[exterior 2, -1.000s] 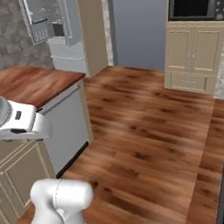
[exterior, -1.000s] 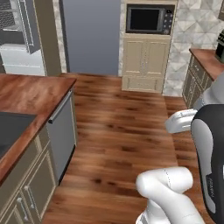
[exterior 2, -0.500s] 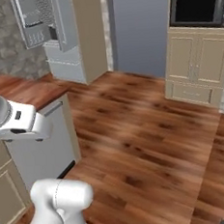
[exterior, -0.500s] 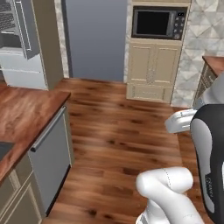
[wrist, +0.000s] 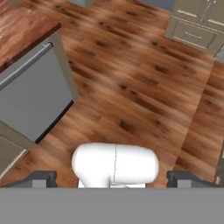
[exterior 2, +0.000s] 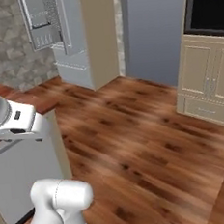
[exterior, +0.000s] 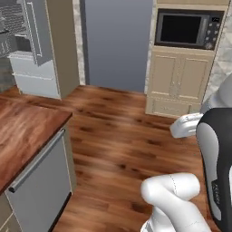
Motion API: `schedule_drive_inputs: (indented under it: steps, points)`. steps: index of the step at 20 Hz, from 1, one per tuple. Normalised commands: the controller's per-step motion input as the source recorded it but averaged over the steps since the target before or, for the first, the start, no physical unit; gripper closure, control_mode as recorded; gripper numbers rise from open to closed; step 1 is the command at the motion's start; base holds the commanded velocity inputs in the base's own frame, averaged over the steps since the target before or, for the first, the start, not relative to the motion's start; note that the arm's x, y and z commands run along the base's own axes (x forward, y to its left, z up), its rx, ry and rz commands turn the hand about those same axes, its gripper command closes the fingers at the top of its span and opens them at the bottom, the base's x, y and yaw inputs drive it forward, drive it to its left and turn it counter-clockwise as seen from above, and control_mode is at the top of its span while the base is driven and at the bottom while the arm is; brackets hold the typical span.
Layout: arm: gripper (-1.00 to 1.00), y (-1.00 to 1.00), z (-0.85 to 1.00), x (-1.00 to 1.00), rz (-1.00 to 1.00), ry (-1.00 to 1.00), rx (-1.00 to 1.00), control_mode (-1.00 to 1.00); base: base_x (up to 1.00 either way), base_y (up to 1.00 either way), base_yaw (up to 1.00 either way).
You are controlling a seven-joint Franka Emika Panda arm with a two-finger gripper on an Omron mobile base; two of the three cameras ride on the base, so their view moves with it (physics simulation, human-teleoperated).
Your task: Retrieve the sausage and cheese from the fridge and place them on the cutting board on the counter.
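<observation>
Fridge [exterior: 31,50] cut off at left.

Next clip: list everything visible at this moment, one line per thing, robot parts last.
Tall pale-grey fridge: one, door swung open, far left of the room.
Reddish-brown wood-grain counter: one, near left.
Flat grey appliance front with bar handle: one, under the counter's end.
Black built-in microwave: one, in the beige unit at far right.
Beige panelled cabinet doors: two, below the microwave, drawer beneath.
Plain blue-grey wall panel: one, between fridge and beige unit.
Brown plank floor: across the middle.
White arm's end effector: one, open, dark tips over the floor.
</observation>
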Motion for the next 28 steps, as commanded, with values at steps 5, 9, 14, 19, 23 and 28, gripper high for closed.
schedule_drive_inputs:
  steps: [5,9,14,19,23,28]
  points:
    - [-1.00,0.00,0.00,0.00,0.00,0.00,0.00,1.00,1.00,-0.31,0.28]
    - [-1.00,0.00,0.00,0.00,0.00,0.00,0.00,1.00,1.00,-0.21,0.40]
    - [-1.00,0.00,0.00,0.00,0.00,0.00,0.00,1.00,1.00,0.00,0.66]
    - [-1.00,0.00,0.00,0.00,0.00,0.00,0.00,1.00,0.30,0.00,0.98]
    - [-1.00,0.00,0.00,0.00,0.00,0.00,0.00,1.00,0.03,-0.02,1.00]
    - [-1.00,0.00,0.00,0.00,0.00,0.00,0.00,1.00,-0.19,-0.69,0.81]
